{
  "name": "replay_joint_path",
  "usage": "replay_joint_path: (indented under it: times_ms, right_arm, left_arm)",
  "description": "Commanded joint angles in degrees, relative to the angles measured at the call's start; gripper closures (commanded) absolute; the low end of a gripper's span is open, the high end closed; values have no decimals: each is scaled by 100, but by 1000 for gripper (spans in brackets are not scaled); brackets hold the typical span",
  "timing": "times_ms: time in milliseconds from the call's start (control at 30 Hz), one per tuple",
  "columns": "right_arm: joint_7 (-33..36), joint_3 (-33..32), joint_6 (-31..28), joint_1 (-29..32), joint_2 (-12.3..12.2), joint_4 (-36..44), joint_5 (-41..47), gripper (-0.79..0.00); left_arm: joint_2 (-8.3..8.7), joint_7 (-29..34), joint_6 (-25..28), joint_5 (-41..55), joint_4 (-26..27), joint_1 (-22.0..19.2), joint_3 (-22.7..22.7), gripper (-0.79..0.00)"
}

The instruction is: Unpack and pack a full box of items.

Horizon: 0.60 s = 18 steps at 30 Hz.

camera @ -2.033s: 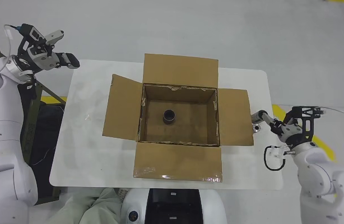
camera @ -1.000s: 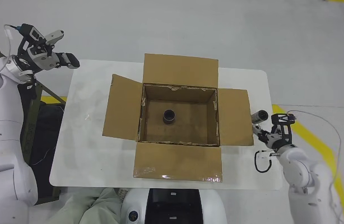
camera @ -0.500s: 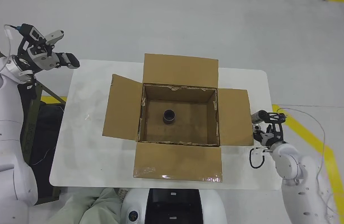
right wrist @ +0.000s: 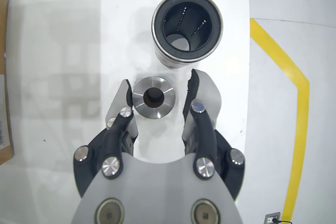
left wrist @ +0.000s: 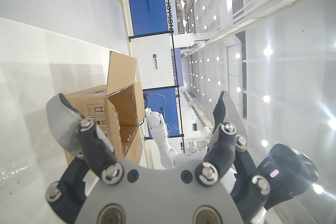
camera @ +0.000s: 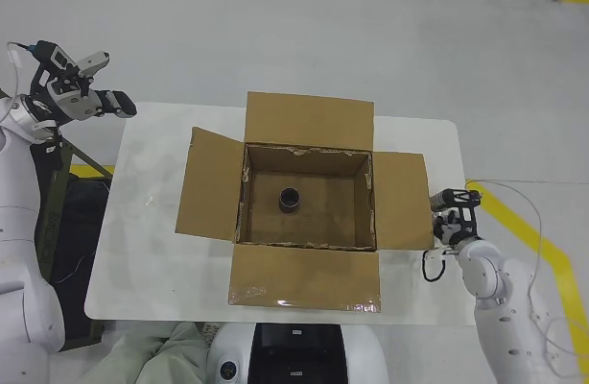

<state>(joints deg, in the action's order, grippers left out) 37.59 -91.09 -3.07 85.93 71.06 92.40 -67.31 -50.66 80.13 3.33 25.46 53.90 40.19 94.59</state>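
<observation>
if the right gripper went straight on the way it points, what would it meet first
Probably the small metal ring, standing on the table between the right gripper's open fingers. The fingers would likely pass either side of it down to the table. Height above it is unclear.

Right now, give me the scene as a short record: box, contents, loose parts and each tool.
Box: cardboard box, flaps open, on white table
Inside: one dark cylinder
Right tool: open, straddling small steel sleeve on table
Next to sleeve: larger bearing, standing upright
Left tool: open, empty, by table's far corner
</observation>
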Motion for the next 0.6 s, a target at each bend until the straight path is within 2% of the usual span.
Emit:
replay_joint_path:
  times_ms: [0, 133, 300, 567]
  right_arm:
    - [3, -4, 6, -1, -4, 2, -4, -209]
    - [15, -48, -35, 43, -18, 66, 53, 0]
    - [66, -214, -99, 251, -49, 393, 89, 0]
    - [28, -547, -67, 871, -96, 1438, -75, 0]
  left_arm:
    - [0, 0, 0, 0, 0, 0, 0, -785]
    - [0, 0, 0, 0, 0, 0, 0, -785]
    - [0, 0, 0, 0, 0, 0, 0, -785]
    - [0, 0, 0, 0, 0, 0, 0, -785]
